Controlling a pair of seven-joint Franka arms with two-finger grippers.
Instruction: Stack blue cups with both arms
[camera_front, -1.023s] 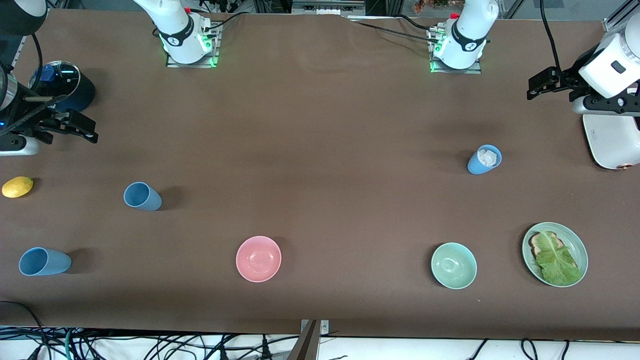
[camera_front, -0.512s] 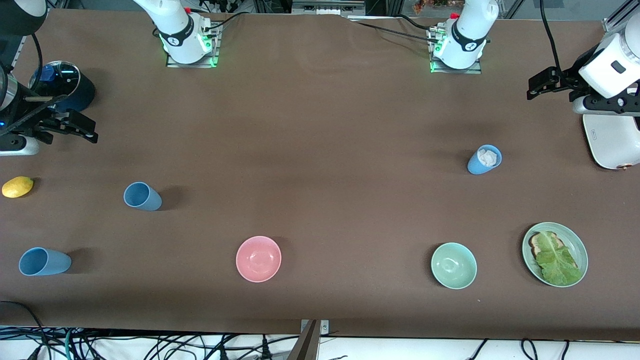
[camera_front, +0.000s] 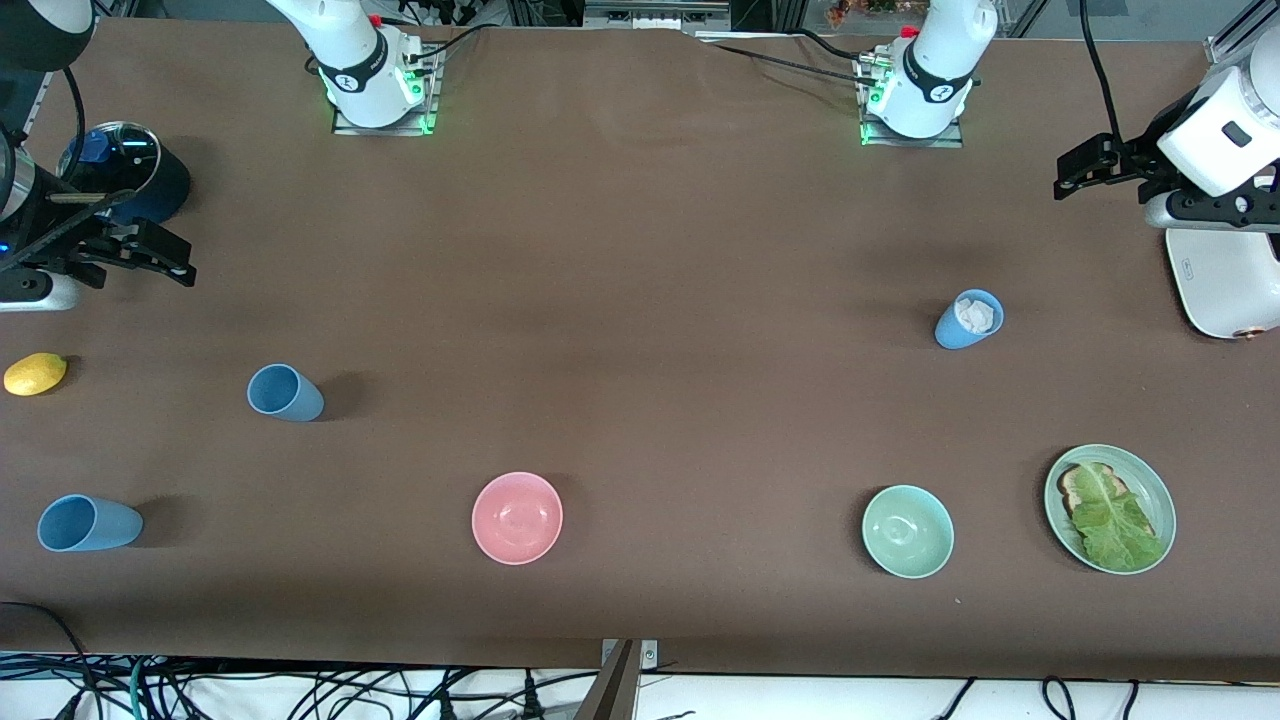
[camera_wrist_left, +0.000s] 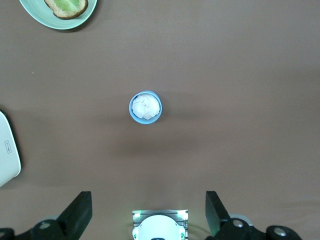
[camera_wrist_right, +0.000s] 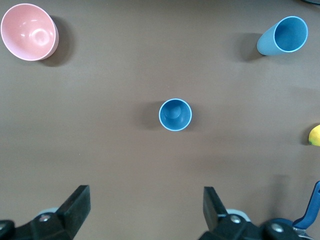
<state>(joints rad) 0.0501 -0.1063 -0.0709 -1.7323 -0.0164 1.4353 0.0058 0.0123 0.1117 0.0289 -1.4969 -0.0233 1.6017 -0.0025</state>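
Note:
Three blue cups stand upright on the brown table. One cup and another cup, nearer the front camera, are at the right arm's end. The third cup, at the left arm's end, holds crumpled white paper. My right gripper hangs open and empty, high over its end of the table, next to the saucepan. My left gripper is open and empty too, high over the table beside the white appliance. Both arms wait.
A dark-blue lidded saucepan and a lemon lie at the right arm's end. Toward the front camera are a pink bowl, a mint-green bowl and a green plate with toast and lettuce. A white appliance sits at the left arm's end.

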